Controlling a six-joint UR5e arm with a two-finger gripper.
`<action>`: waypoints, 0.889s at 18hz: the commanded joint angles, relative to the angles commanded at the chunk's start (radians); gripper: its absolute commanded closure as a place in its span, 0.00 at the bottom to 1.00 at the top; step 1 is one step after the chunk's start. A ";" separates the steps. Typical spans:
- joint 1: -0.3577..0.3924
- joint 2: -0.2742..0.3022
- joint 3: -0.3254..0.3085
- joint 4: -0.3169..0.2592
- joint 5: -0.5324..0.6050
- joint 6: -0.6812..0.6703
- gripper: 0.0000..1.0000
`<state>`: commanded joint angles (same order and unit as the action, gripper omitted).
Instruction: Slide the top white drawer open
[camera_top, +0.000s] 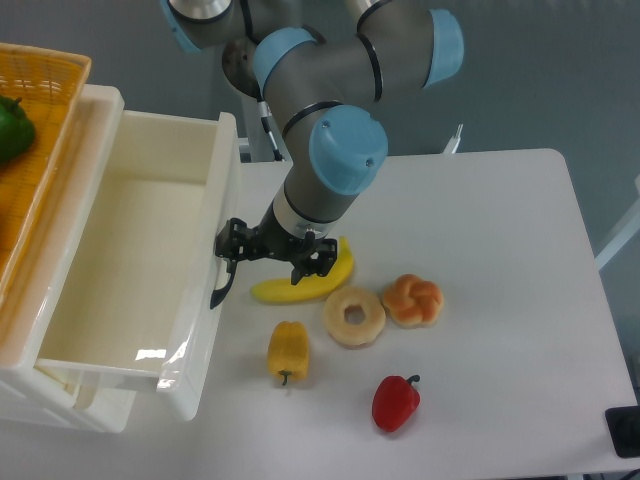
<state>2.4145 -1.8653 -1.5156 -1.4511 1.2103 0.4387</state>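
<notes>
The top white drawer (215, 215) stands pulled far out of the cabinet at the left, and its cream inside is bare. Its curved black handle (220, 288) is on the front panel, facing the table. My gripper (275, 255) hangs just right of that panel. Its fingers are spread apart: the left finger (230, 245) sits at the upper end of the handle, and the right one is over the banana (305, 285). Nothing is clamped between the fingers.
Close to the drawer front lie the banana, a glazed donut (353, 316), a bread roll (412, 300), a yellow pepper (288, 350) and a red pepper (396, 402). An orange wicker basket (45, 110) with a green pepper (12, 128) sits on the cabinet.
</notes>
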 joint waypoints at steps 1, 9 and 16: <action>0.000 0.000 0.000 0.000 0.000 0.000 0.00; 0.041 0.008 0.040 0.006 0.000 0.002 0.00; 0.066 0.009 0.046 0.067 0.099 0.260 0.00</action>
<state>2.4804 -1.8561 -1.4696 -1.3837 1.3097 0.6990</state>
